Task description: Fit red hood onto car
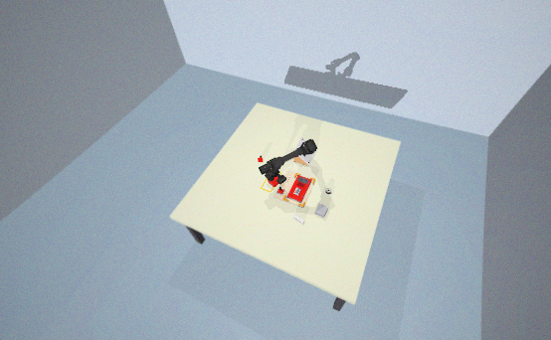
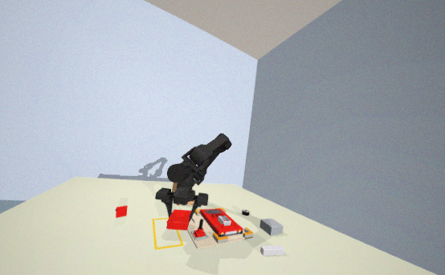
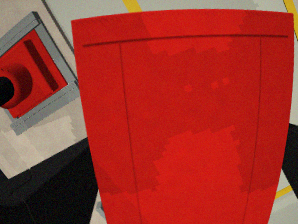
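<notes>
The hood [image 1: 273, 182] [image 2: 179, 220] [image 3: 185, 115] is a red shell with its flat roof up. My gripper [image 1: 275, 180] [image 2: 181, 216] [image 3: 190, 141] is shut on the hood, one finger at each side, and holds it a little above the table, over the yellow outline. The red chassis [image 1: 301, 185] [image 2: 212, 217] sits in the jig [image 2: 220, 239] with orange corners, to the right of the hood in the exterior view. The engine block [image 1: 297, 192] [image 2: 224, 219] stands on its deck. The pegs are too small to tell clearly. The hood's corner holes are hidden.
A red piece with a black post [image 1: 280, 191] [image 2: 200, 230] stands in a grey holder close beside the hood. A grey block [image 1: 321, 211] [image 2: 271, 227], a white block [image 1: 298, 219] [image 2: 272, 251] and a black wheel [image 1: 328, 191] [image 2: 245, 212] lie beyond the jig. Another red piece [image 1: 260, 159] [image 2: 121, 211] is far left.
</notes>
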### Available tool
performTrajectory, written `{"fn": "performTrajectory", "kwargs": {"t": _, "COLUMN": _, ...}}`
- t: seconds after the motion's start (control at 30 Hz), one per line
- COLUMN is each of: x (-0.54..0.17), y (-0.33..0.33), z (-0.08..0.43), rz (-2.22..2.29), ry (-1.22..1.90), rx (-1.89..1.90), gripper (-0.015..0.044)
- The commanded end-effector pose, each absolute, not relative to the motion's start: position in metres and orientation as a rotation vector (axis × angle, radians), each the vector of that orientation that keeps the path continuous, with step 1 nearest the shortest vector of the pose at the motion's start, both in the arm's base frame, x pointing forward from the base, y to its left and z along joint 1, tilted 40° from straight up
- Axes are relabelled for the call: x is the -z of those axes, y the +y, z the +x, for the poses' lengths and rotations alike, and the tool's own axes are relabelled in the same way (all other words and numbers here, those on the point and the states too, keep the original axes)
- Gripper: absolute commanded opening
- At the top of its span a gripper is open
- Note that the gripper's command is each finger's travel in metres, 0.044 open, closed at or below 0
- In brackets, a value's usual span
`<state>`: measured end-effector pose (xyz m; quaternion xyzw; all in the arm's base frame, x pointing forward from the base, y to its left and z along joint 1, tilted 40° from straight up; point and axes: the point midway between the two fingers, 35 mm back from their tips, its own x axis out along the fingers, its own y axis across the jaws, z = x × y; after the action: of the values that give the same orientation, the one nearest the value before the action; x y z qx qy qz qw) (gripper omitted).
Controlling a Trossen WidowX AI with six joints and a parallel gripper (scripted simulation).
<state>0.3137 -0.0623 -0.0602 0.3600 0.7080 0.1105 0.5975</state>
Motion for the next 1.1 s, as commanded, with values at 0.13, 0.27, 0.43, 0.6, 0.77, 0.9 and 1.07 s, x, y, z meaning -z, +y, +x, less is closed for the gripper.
{"fn": "performTrajectory", "kwargs": {"t": 0.13, "x": 0.037, "y": -0.082, "z": 0.317, "rz": 0.824, "ry": 1.631, "rx": -0.253, "gripper": 0.0}}
{"fn": "performTrajectory", "kwargs": {"t": 0.27, "x": 0.027, "y": -0.09, "z": 0.317, "rz": 0.823, "ry": 1.631, "rx": -0.253, "gripper": 0.0}}
{"fn": "performTrajectory", "kwargs": {"t": 0.43, "x": 0.017, "y": -0.099, "z": 0.317, "rz": 0.823, "ry": 1.632, "rx": -0.252, "gripper": 0.0}}
{"fn": "performTrajectory", "kwargs": {"t": 0.6, "x": 0.01, "y": -0.104, "z": 0.317, "rz": 0.823, "ry": 1.632, "rx": -0.252, "gripper": 0.0}}
{"fn": "performTrajectory", "kwargs": {"t": 0.77, "x": 0.011, "y": -0.1, "z": 0.317, "rz": 0.824, "ry": 1.634, "rx": -0.257, "gripper": 0.0}}
{"fn": "performTrajectory", "kwargs": {"t": 0.9, "x": -0.003, "y": -0.086, "z": 0.323, "rz": 0.783, "ry": 1.622, "rx": -0.282, "gripper": 0.0}}
{"fn": "performTrajectory", "kwargs": {"t": 1.07, "x": -0.021, "y": -0.067, "z": 0.33, "rz": 0.73, "ry": 1.603, "rx": -0.317, "gripper": 0.0}}
